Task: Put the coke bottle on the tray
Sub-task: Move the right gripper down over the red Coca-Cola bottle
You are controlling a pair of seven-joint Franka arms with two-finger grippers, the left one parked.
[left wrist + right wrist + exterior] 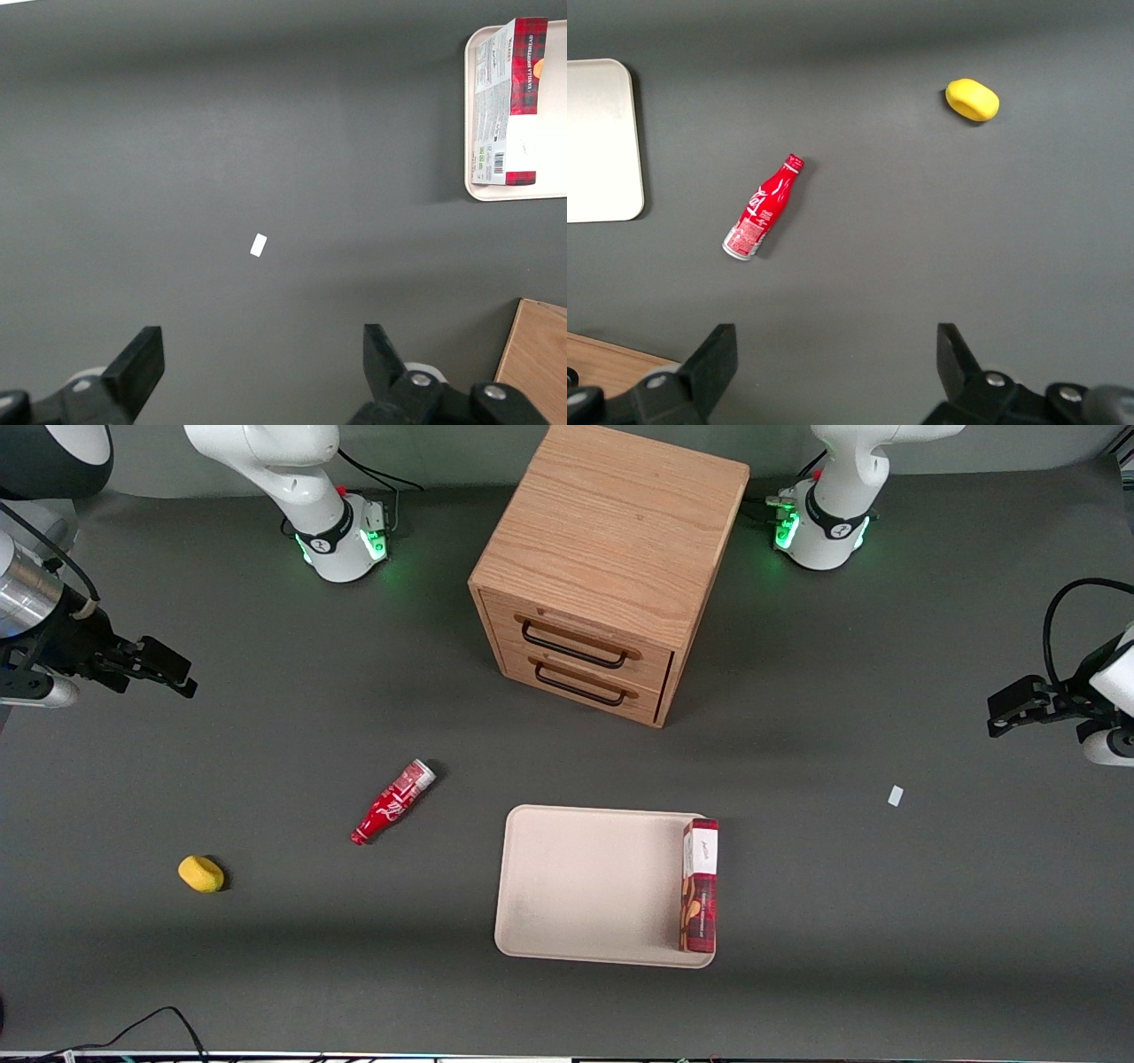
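The coke bottle is small, slim and red with white lettering. It lies on its side on the dark table, apart from the tray, toward the working arm's end. It also shows in the right wrist view. The cream-beige tray lies flat, nearer the front camera than the drawer cabinet; its corner shows in the right wrist view. My right gripper hangs open and empty above the table at the working arm's end, well away from the bottle. Its fingers stand wide apart.
A dark-red box with a white end lies on the tray's edge toward the parked arm. A wooden drawer cabinet stands farther back. A yellow lump lies near the bottle. A small white scrap lies toward the parked arm's end.
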